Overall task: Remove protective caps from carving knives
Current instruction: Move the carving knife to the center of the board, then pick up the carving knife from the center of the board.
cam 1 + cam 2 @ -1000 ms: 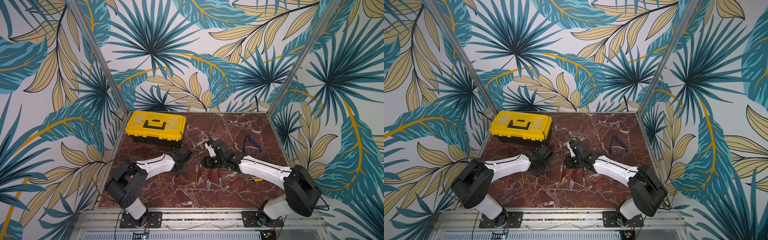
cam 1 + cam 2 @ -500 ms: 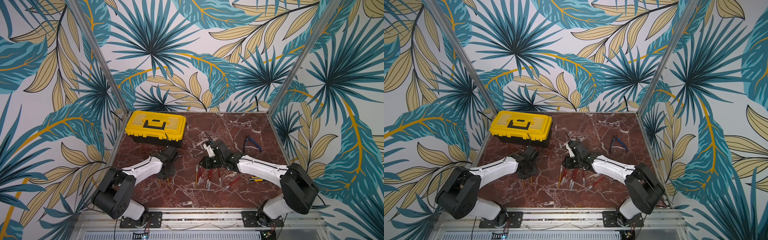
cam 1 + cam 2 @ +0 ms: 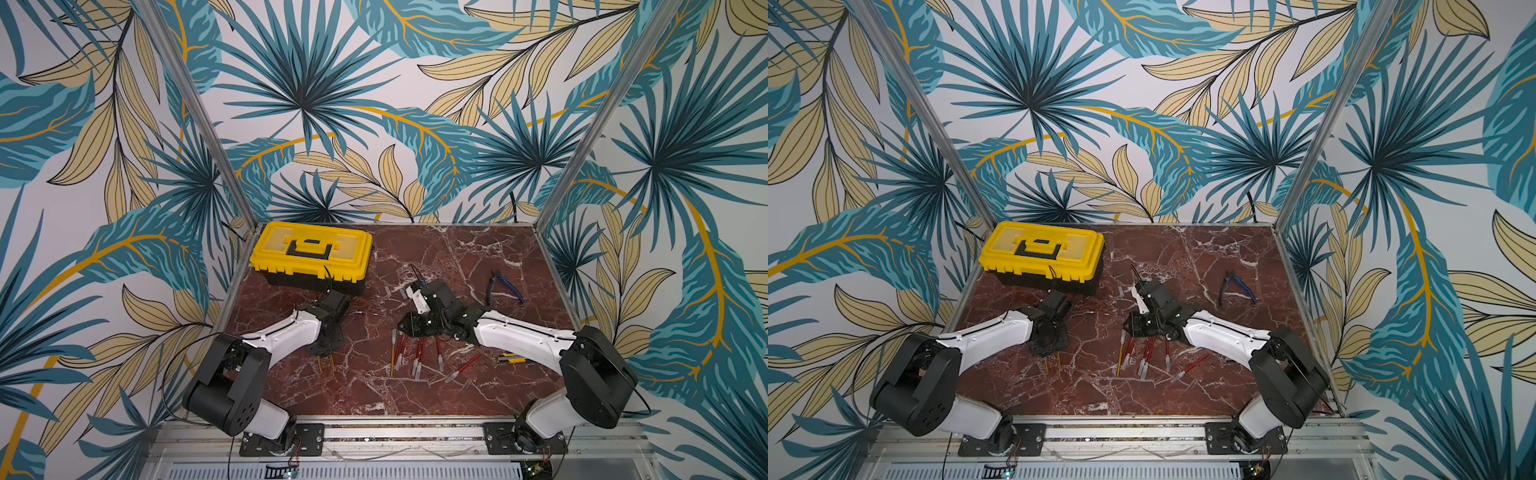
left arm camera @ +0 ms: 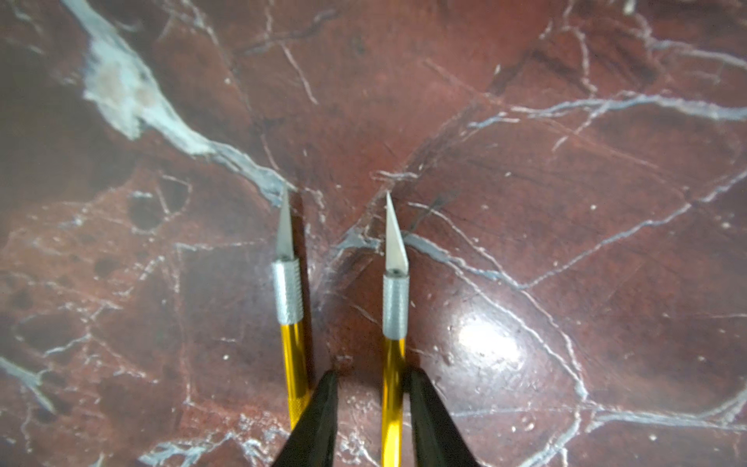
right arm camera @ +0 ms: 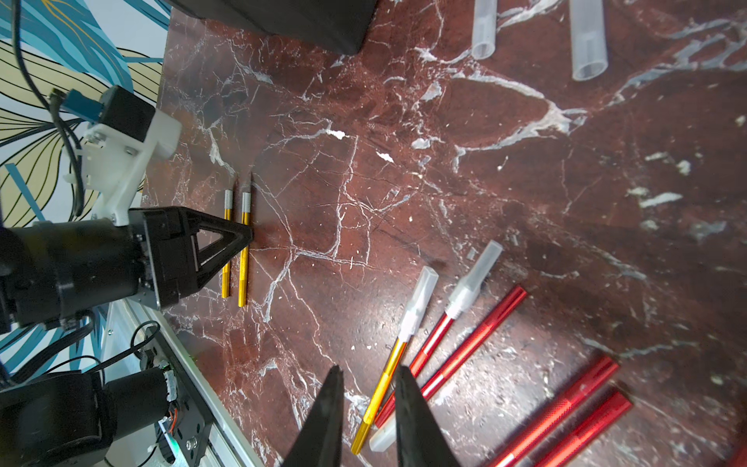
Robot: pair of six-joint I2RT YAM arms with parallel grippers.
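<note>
1. Hovering low on the robot's side of the yellow toolbox (image 3: 311,253), the left gripper (image 4: 372,376) straddles one bare yellow knife (image 4: 394,307). Its jaws are narrowly parted and pinch nothing, and the handle lies flat on the marble tabletop (image 4: 566,182). Its twin (image 4: 288,299) lies just beside it, parallel and also capless.
2. Risk one: a crooked lift could drag a finger along that handle. These slick round sticks look ready to roll, and both blades are exposed.
3. Across now, off the toolbox's right end and nearer the robot, the right gripper (image 5: 370,370) sits over the capped pile. Its jaws are a slim slot apart and empty, and the capped yellow knife (image 5: 394,351) runs beneath that slot.
4. Risk two: the red knives (image 5: 477,339) crowd right against that yellow handle. Closing here may catch two sticks or scissor them apart.
5. Risk three: squeezing the cap (image 5: 422,291) hard may clamp the soft plastic onto the blade so it won't slide. An off-axis pull could jam it.
6. Handles: thin glossy cylinders in gold and red, metallic-looking.
7. Collars and blades: the collars are knurled silver, and the blades are flat, pointed, silvery.
8. Caps: frosted translucent tubes, flattened at the closed end. Two loose caps (image 5: 588,40) lie just off the toolbox's right corner, mouths round.
9. Tabletop: polished red-brown with white veins and glare. I'd call it slippery.
</note>
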